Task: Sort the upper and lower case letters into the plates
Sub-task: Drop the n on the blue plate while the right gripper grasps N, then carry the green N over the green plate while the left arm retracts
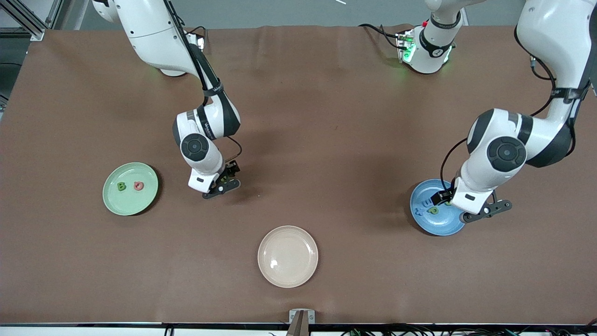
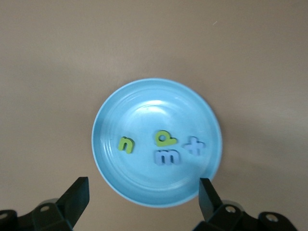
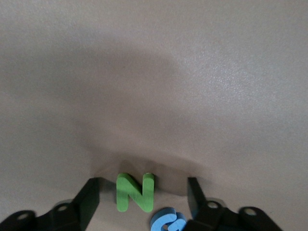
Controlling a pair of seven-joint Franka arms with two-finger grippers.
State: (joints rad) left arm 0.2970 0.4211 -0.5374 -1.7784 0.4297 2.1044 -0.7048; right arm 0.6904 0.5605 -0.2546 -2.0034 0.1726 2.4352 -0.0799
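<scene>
My right gripper (image 1: pixel 223 183) is low over the table with its fingers open around a green N (image 3: pixel 135 192), which lies flat on the brown cloth. A blue G (image 3: pixel 168 222) lies right beside the N, near one fingertip. My left gripper (image 1: pixel 442 199) hovers open and empty over the blue plate (image 1: pixel 443 225). That plate (image 2: pixel 154 106) holds a green n (image 2: pixel 126 144), a green p (image 2: pixel 164 138), a blue m (image 2: pixel 166 156) and a blue t (image 2: pixel 194 145). The mint green plate (image 1: pixel 126 205) holds a green B (image 1: pixel 121 186) and a pink-red Q (image 1: pixel 138 185).
A cream-beige plate (image 1: pixel 288 256) with nothing in it stands nearest the front camera, mid-table. The mint plate is toward the right arm's end, the blue plate toward the left arm's end. Brown cloth covers the table.
</scene>
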